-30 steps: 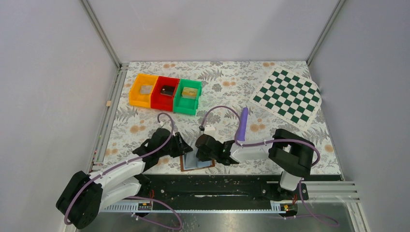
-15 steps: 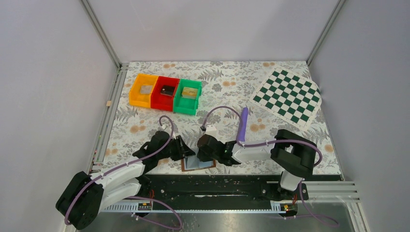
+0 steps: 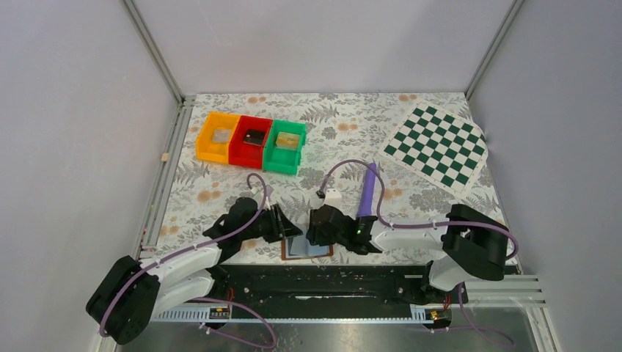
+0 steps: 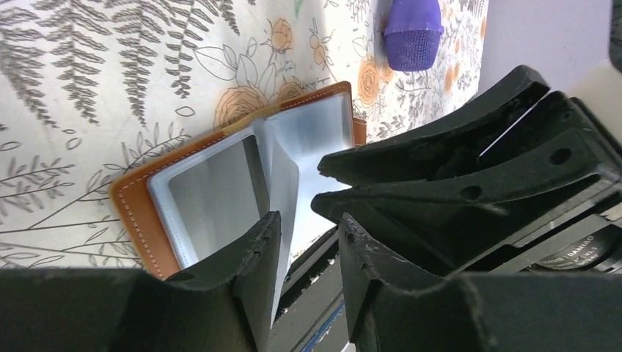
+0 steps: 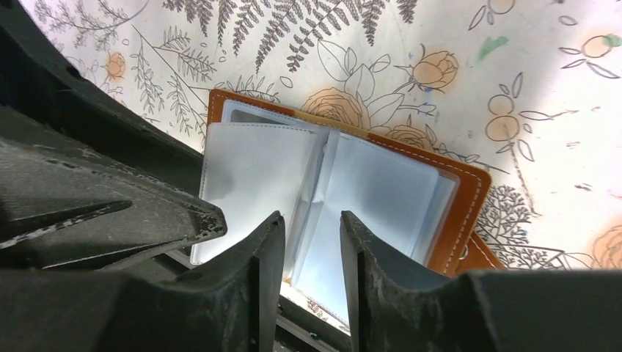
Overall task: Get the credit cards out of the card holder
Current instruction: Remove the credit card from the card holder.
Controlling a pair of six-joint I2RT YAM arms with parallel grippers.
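1. Three bins stand touching in a row toward the far left corner of the table. The orange bin holds a small grey square. The red bin holds a small dark piece. The green bin holds a small tan piece.
2. The card holder lies open at the near edge of the table, about midway along it, between the two grippers.
3. Its cover is brown with pale stitching along the rim. Inside are pale blue-grey clear sleeves, and one leaf stands up from the spine.
4. The left gripper hangs over the holder's left half with its jaws a narrow gap apart and nothing clamped. The raised leaf runs down beside one finger, and whether it touches cannot be told.
5. The right gripper hovers over the sleeves, jaws likewise slightly parted and holding nothing.
6. A purple stick lies just beyond the right gripper, and a chequered board sits at the far right corner.
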